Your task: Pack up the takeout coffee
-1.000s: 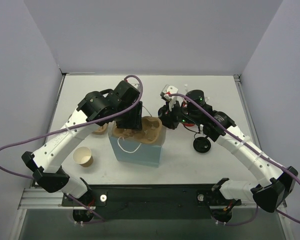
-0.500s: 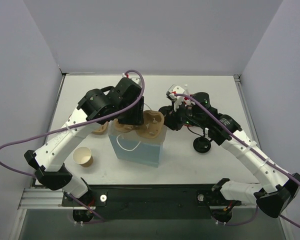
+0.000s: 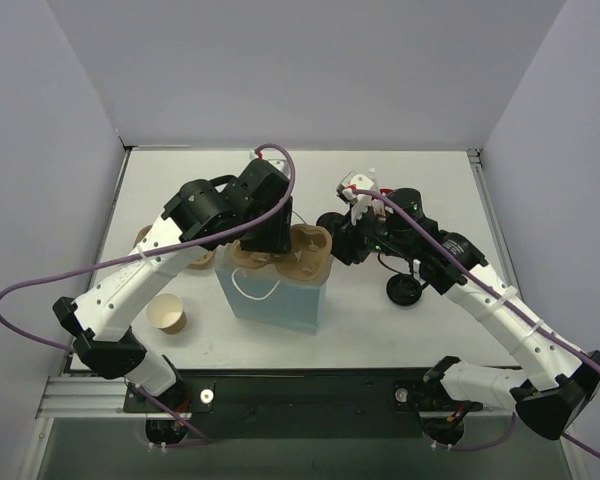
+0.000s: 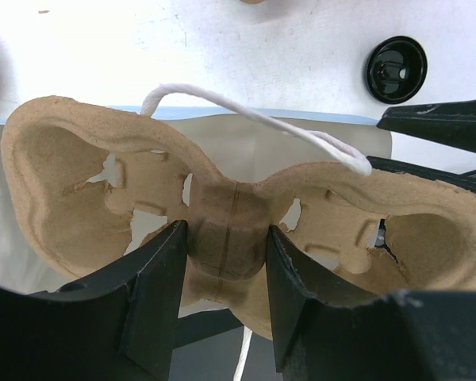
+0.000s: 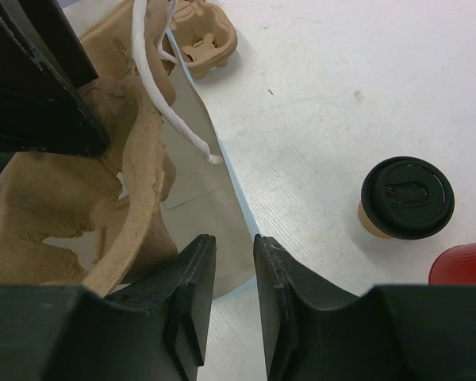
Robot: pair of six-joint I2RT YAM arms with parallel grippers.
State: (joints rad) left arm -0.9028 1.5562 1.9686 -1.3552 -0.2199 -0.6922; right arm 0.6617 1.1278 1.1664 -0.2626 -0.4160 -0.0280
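The left jaws are clamped on the narrow middle of the pulp carrier [image 4: 103, 175], which lies across the mouth of the blue bag [image 3: 275, 300]; the right jaws stand slightly apart at the bag's rim, gripping nothing. The takeout coffee [image 5: 404, 198] stands on the counter [image 3: 430, 200] behind the bag. I think the carrier may catch on the white string handle [image 4: 246, 111] and tip the unheld bag.
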